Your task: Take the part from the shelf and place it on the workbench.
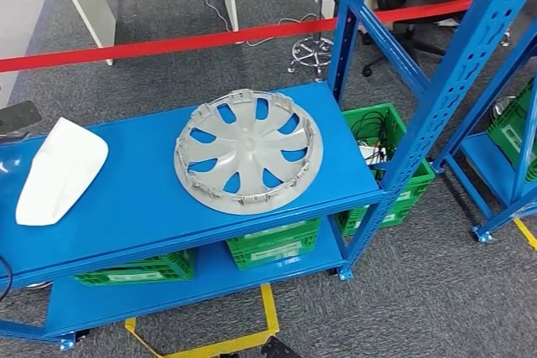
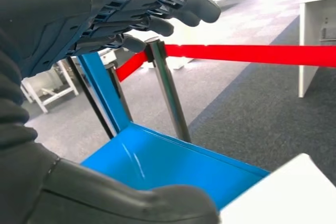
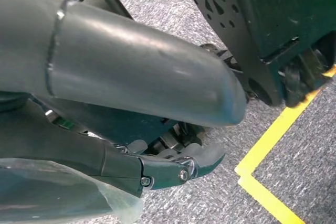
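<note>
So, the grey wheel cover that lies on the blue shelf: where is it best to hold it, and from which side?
Probably by the rim. The wheel cover lies flat on the blue shelf, a thin disc with open slots, so fingers could hook over its near edge, which lies close to the shelf's front edge. Come from the front, low. The left hand is open, holding nothing.

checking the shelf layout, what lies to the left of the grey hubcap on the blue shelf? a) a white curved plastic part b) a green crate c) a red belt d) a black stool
a: a white curved plastic part lies left of the grey slotted plastic hubcap on the blue metal shelf.
</note>
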Controlling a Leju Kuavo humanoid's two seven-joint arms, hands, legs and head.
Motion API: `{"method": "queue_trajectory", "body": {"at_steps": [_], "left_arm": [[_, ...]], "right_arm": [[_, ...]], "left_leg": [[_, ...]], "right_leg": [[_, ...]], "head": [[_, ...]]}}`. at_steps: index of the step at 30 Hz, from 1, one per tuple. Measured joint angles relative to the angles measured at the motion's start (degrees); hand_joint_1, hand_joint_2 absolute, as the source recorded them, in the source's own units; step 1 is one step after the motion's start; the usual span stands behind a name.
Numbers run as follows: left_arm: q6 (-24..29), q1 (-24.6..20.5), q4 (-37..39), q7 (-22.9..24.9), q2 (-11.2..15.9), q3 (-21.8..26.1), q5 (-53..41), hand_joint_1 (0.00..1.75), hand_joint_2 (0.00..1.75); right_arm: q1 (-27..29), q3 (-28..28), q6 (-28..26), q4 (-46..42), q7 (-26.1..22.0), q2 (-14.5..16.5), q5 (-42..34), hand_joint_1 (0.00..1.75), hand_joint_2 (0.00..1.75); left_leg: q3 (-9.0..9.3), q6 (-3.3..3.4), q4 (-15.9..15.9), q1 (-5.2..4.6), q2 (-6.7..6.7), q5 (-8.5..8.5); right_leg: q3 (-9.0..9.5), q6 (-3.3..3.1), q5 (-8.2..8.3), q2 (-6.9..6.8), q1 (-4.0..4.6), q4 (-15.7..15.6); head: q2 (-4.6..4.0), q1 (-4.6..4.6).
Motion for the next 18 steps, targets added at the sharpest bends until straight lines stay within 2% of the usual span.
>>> {"method": "queue_trajectory", "body": {"at_steps": [1, 3, 6, 8, 9, 11, 12, 13, 14, 15, 16, 18], "left_arm": [[0.01, -0.10, 0.01, 0.71, 0.11, -0.14, -0.22, 0.00, 1.75], [-0.05, -0.38, 0.04, 2.56, 0.23, -0.56, -0.63, 0.00, 1.75], [-0.12, -0.26, 0.26, 5.40, 0.17, -0.95, -1.05, 0.00, 1.75], [0.27, -0.01, 0.48, 7.24, 0.10, -0.96, -1.11, 0.00, 1.75], [0.55, 0.22, 0.57, 8.02, 0.05, -0.96, -1.10, 0.00, 1.75], [1.06, 1.17, 0.84, 8.95, -0.09, -0.94, -1.01, 0.00, 1.75], [1.23, 1.83, 1.03, 9.31, -0.21, -0.94, -0.96, 0.00, 1.75], [1.36, 2.50, 1.23, 9.61, -0.37, -0.94, -0.94, 0.00, 1.75], [1.45, 3.08, 1.40, 9.96, -0.53, -0.94, -0.95, 0.00, 1.75], [1.52, 3.52, 1.55, 10.37, -0.66, -0.92, -0.98, 0.00, 1.75], [1.57, 3.84, 1.66, 10.75, -0.76, -0.90, -1.03, 0.00, 1.75], [1.45, 4.24, 1.87, 11.57, -0.90, -0.86, -1.21, 0.00, 1.75]], "right_arm": [[0.00, 0.02, 0.03, 0.00, -0.11, 0.01, 0.11, 0.00, 0.00], [0.01, 0.05, 0.07, 0.00, -0.47, 0.01, 0.45, 0.00, 0.00], [0.02, 0.09, 0.05, 0.00, -0.94, 0.01, 0.97, 0.00, 0.00], [0.02, 0.13, -0.01, -0.01, -1.20, 0.01, 1.21, 0.00, 0.00], [0.02, 0.15, -0.05, -0.01, -1.30, 0.01, 1.30, 0.00, 0.00], [0.03, 0.17, -0.17, 0.01, -1.48, -0.01, 1.43, 0.00, 0.00], [0.04, 0.17, -0.21, 0.01, -1.54, -0.01, 1.48, 0.00, 0.00], [0.04, 0.19, -0.25, 0.02, -1.59, -0.02, 1.51, 0.00, 0.00], [0.03, 0.20, -0.26, 0.02, -1.62, -0.02, 1.52, 0.00, 0.00], [0.02, 0.25, -0.26, 0.01, -1.66, -0.02, 1.51, 0.00, 0.00], [0.01, 0.33, -0.26, 0.01, -1.68, -0.02, 1.47, 0.00, 0.00], [0.01, 0.54, -0.28, 0.01, -1.74, -0.01, 1.42, 0.00, 0.00]], "left_leg": [[1.90, -0.05, -3.96, 0.08, -0.01, 1.83], [4.62, 0.28, -9.78, -0.02, -0.04, 3.51], [5.04, 1.37, -10.98, -0.19, -0.01, 3.36], [5.09, 2.16, -11.18, -0.03, 0.06, 3.52], [5.12, 2.50, -11.27, 0.04, 0.10, 3.60], [5.08, 2.88, -11.25, -0.10, 0.12, 3.62], [5.07, 2.93, -11.23, -0.19, 0.13, 3.61], [5.07, 2.96, -11.22, -0.26, 0.11, 3.60], [5.08, 2.96, -11.21, -0.31, 0.08, 3.60], [5.10, 2.95, -11.20, -0.33, 0.03, 3.59], [5.12, 2.92, -11.19, -0.34, -0.01, 3.57], [4.99, 2.65, -11.10, -0.53, -0.08, 3.52]], "right_leg": [[0.05, 0.16, -0.12, 0.04, 0.02, 0.09], [-0.10, 0.62, -0.33, 0.17, 0.21, 0.37], [-0.43, 1.29, -0.40, 0.19, 0.36, 0.40], [-1.34, 1.81, -1.71, 0.09, 0.33, 1.96], [-2.53, 2.04, -3.09, 0.03, 0.30, 4.31], [-6.10, 2.28, -6.32, -0.04, 0.19, 11.79], [-7.79, 2.30, -7.23, -0.04, 0.16, 15.03], [-8.74, 2.26, -7.18, -0.04, 0.14, 16.58], [-8.63, 2.14, -6.09, -0.03, 0.15, 15.88], [-7.46, 1.95, -4.22, -0.03, 0.15, 13.06], [-5.60, 1.67, -2.23, -0.03, 0.17, 8.95], [-2.16, 1.30, -0.08, 0.00, 0.25, 2.32]], "head": [[0.00, -0.01], [0.00, -0.02], [0.00, -0.03], [0.00, 0.09], [0.00, 0.15], [0.00, 0.27], [0.00, 0.27], [0.00, 0.27], [0.00, 0.27], [0.00, 0.28], [0.00, 0.28], [0.00, 0.24]]}}
